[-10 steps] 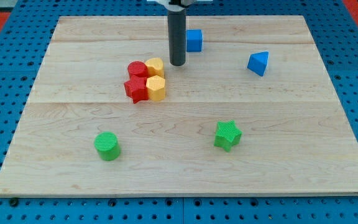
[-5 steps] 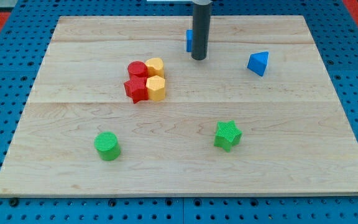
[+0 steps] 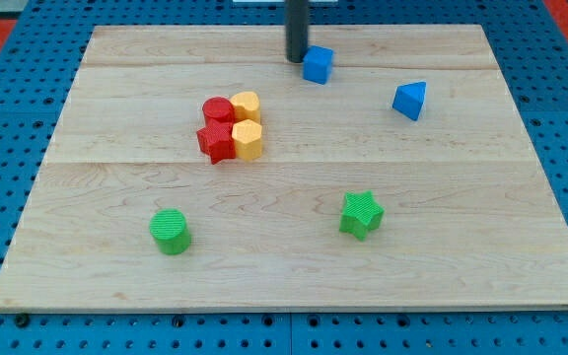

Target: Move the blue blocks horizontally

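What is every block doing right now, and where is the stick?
my tip: down on the board, just left of the blue cube
blue cube: flat, beside my tip
blue triangular block: alone
red and yellow blocks: clustered together
green cylinder: upright, alone
green star: alone

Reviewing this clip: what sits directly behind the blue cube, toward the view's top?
My tip stands just up and left of the blue cube, at or near its corner; contact cannot be confirmed. Otherwise only bare wooden board shows behind it. The cube's far faces are hidden.
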Available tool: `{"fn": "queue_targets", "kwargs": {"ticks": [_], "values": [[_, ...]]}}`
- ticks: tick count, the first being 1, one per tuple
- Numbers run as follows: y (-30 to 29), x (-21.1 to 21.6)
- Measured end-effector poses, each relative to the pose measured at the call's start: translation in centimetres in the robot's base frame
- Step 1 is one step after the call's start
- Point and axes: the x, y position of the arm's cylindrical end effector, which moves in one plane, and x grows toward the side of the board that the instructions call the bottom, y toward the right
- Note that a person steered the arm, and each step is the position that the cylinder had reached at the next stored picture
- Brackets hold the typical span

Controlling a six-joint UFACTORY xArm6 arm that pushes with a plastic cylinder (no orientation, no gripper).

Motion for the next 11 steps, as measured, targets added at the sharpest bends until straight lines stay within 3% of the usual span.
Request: {"fn": "queue_targets", "kwargs": {"ticks": [2,4,6,7,8,9,10,11], "values": [[10.2,1.5],[15.0,4.4],[14.0,10.9],[14.1,10.7],[14.7,7.0],[11.9,7.5],[9.5,13.1],[7.5,15.7]]}}
